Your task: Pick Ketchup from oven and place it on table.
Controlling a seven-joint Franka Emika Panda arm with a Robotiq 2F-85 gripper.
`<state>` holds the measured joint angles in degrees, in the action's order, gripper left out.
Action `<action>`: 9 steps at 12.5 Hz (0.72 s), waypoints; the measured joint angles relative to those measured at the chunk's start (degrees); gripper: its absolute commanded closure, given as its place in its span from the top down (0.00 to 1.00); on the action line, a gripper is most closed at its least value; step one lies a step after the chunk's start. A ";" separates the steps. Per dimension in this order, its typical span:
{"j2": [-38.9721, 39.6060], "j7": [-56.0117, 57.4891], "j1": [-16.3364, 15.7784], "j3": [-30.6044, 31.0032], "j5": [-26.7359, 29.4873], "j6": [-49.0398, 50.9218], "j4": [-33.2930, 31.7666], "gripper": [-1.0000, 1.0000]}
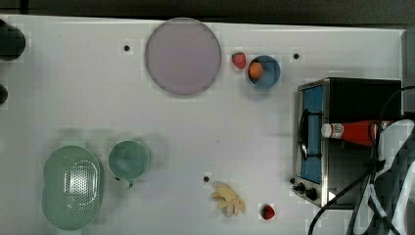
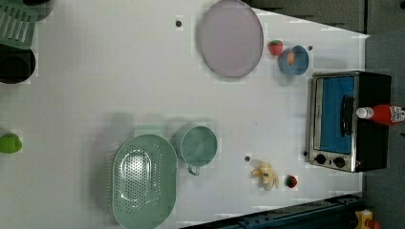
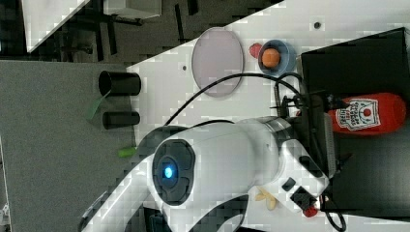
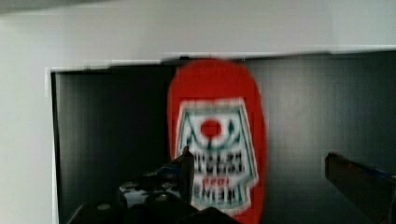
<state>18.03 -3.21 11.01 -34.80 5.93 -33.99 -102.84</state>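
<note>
The Ketchup (image 1: 352,131) (image 2: 384,114) is a red bottle with a white cap, lying on its side on the black top of the oven (image 1: 357,98) (image 2: 375,86). Its cap reaches over the oven's front edge, above the closed blue glass door. In the right view my white arm ends beside the bottle (image 3: 370,114). In the wrist view my gripper (image 4: 261,172) hangs open just above the labelled bottle (image 4: 217,93), one finger over the label and the other off to the side, holding nothing. The white table (image 1: 195,127) spreads in front of the oven.
On the table are a purple plate (image 1: 182,56), a blue bowl (image 1: 266,72) holding an orange ball, two strawberries (image 1: 239,59) (image 1: 267,211), a pale banana-like toy (image 1: 228,199), a green cup (image 1: 128,159) and a green colander (image 1: 72,187). Black cables (image 1: 362,196) trail beside the oven.
</note>
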 measured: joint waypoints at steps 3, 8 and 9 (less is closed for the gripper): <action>1.51 0.00 0.48 0.42 3.65 -1.01 -0.39 1.00; 2.78 0.04 -0.31 2.04 4.61 -1.26 -0.39 0.63; 3.27 0.04 -0.30 2.07 4.37 -1.82 -0.28 0.63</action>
<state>21.30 -3.16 10.71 -32.73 10.30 -35.81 -103.12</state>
